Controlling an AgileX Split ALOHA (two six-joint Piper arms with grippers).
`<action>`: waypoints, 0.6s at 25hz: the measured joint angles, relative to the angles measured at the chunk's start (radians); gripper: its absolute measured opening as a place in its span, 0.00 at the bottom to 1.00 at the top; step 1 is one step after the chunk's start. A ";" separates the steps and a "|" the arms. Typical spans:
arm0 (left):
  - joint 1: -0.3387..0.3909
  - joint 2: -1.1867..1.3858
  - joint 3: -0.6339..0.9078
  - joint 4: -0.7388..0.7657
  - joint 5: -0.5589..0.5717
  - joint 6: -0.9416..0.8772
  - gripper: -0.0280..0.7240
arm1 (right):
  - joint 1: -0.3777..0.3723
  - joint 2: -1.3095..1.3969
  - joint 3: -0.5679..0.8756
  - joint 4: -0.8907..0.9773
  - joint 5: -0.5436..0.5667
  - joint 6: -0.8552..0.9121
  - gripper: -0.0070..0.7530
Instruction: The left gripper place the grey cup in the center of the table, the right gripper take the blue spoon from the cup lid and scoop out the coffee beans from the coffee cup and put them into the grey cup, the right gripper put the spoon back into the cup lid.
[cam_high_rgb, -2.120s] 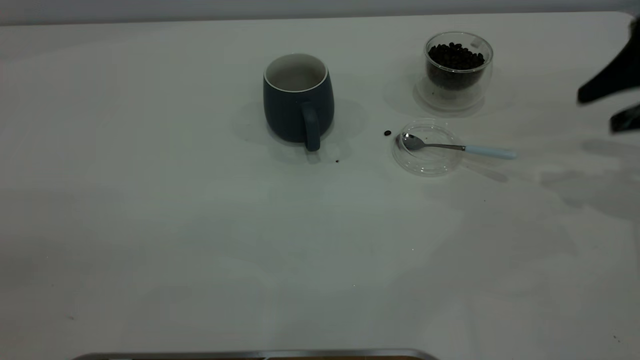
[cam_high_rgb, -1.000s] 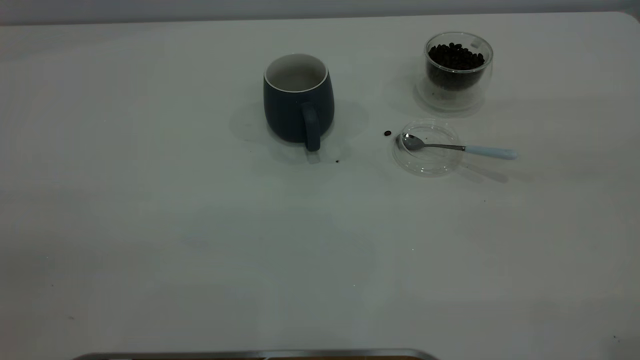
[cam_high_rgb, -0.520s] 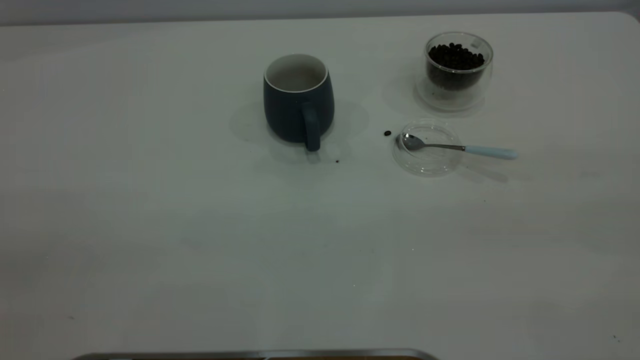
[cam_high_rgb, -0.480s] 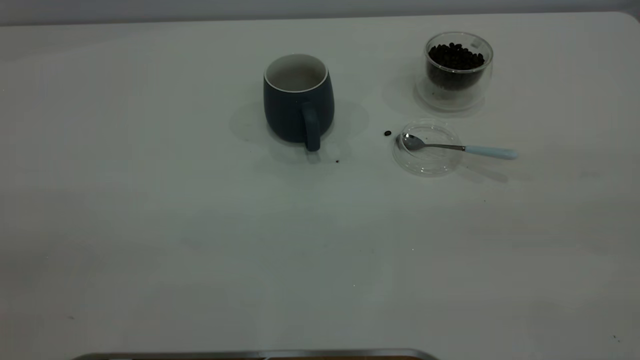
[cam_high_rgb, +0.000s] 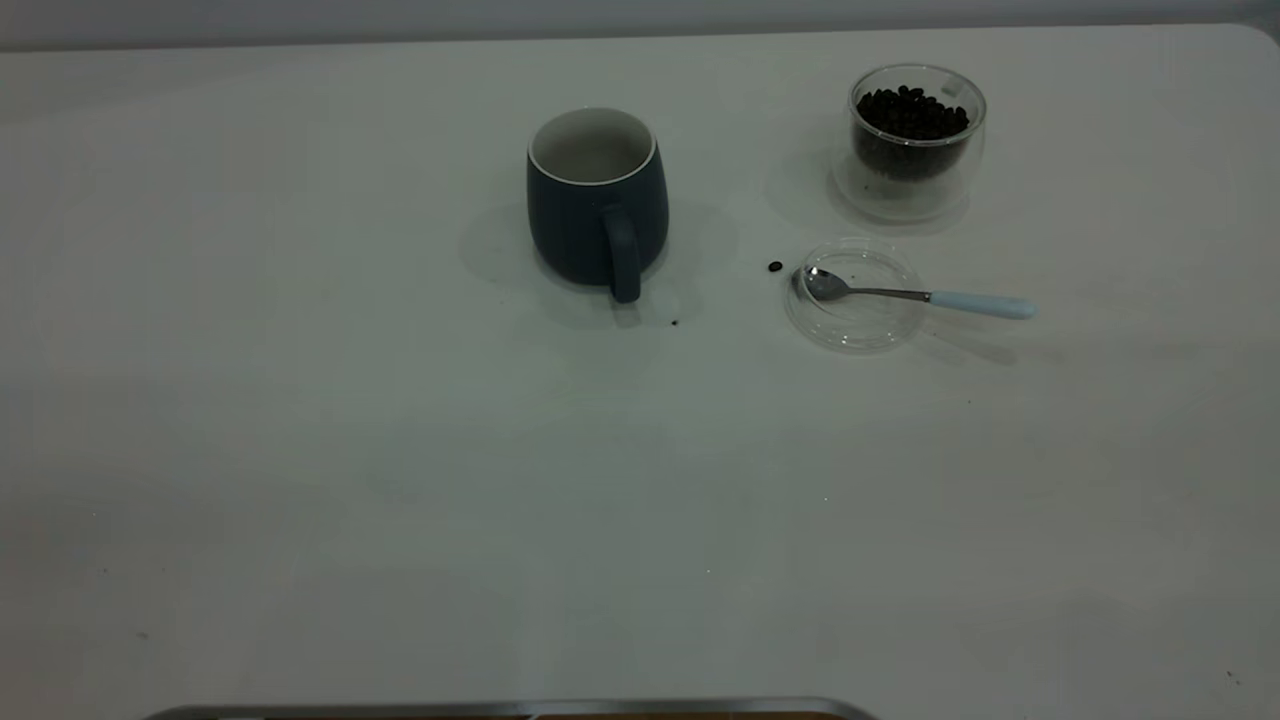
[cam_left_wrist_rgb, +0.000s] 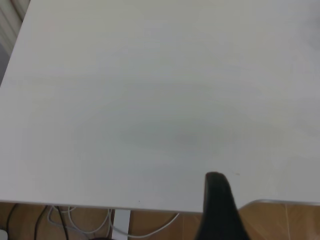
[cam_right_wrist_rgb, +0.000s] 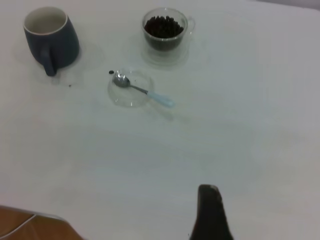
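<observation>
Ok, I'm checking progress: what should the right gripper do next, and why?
Probably reach for the blue spoon by its handle: the grey cup already stands mid-table showing no beans, the spoon lies across the cup lid, handle overhanging, and the right gripper hangs well back.

You've got open surface (cam_high_rgb: 400, 480) across the near half and the whole left. Obstacles sit far middle and right: grey cup (cam_high_rgb: 597, 205) in the middle, then to the right coffee cup (cam_high_rgb: 916, 140), cup lid (cam_high_rgb: 855, 322) carrying the blue spoon (cam_high_rgb: 920, 296).
</observation>
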 joint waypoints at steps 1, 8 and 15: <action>0.000 0.000 0.000 0.000 0.000 0.000 0.79 | 0.000 -0.002 0.000 0.000 0.000 0.000 0.78; 0.000 0.000 0.000 0.000 0.000 0.000 0.79 | 0.000 -0.004 0.000 -0.013 0.000 0.000 0.78; 0.000 0.000 0.000 0.000 0.000 -0.001 0.79 | 0.000 -0.006 0.000 -0.099 0.000 0.080 0.78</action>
